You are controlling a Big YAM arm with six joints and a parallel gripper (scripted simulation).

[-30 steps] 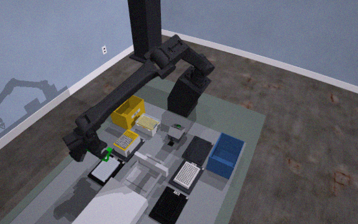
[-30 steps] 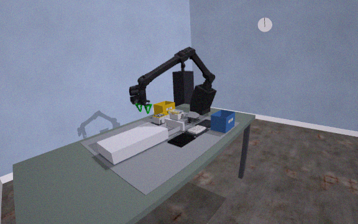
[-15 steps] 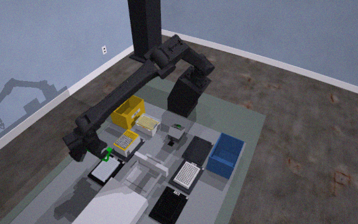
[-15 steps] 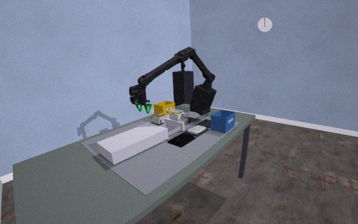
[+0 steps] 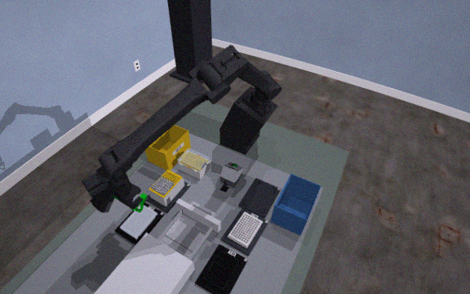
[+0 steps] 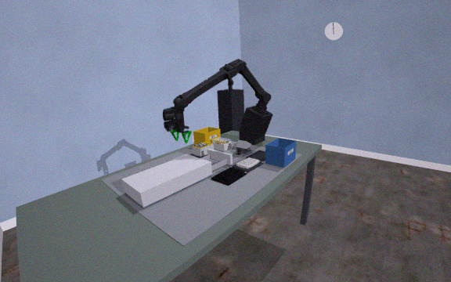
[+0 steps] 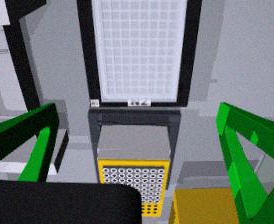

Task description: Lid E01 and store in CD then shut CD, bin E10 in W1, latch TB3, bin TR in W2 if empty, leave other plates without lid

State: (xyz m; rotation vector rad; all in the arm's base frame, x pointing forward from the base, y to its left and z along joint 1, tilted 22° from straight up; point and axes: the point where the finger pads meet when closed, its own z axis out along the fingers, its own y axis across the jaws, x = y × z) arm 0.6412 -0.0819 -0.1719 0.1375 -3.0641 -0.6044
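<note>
Top looks steeply down; exterior stands far off; wrist looks close down; all 3 share the bench [image 6: 73,219].
</note>
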